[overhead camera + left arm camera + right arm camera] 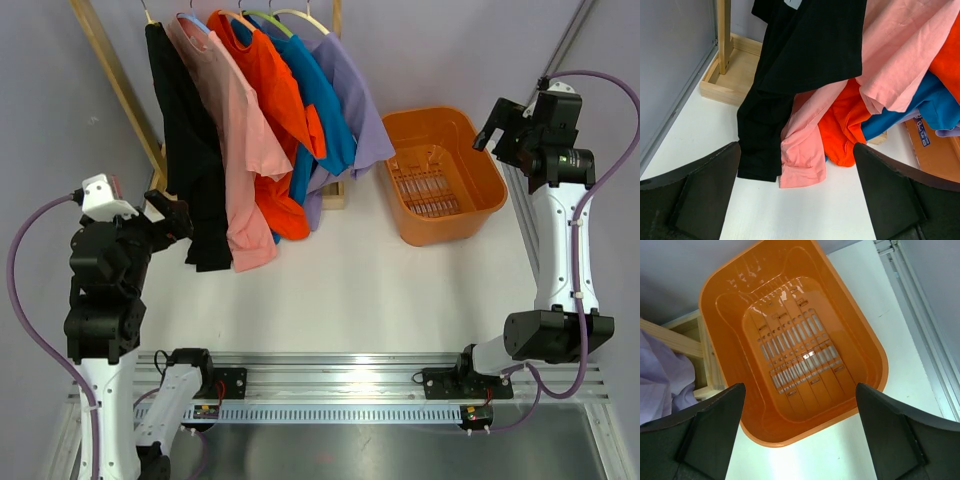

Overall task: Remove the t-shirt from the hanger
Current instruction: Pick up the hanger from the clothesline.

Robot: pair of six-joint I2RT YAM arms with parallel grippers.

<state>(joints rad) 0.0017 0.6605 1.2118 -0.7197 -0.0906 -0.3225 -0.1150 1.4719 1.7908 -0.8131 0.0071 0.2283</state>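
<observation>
While hovering with left claw (796, 165) fully spread and empty, risks pinching black t-shirt (805, 50) just ahead plus pink t-shirt (905, 55) behind, dragging 2 garments together.

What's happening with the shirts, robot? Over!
Left gripper open, facing black t-shirt. Right gripper open, empty. All t-shirts on hangers. Nothing blocking.

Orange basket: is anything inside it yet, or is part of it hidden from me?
Inside the orange basket only its bare slotted floor and glossy walls show; no garment. Fingers of the open right gripper cover only bits of the near rim, none of the interior.
</observation>
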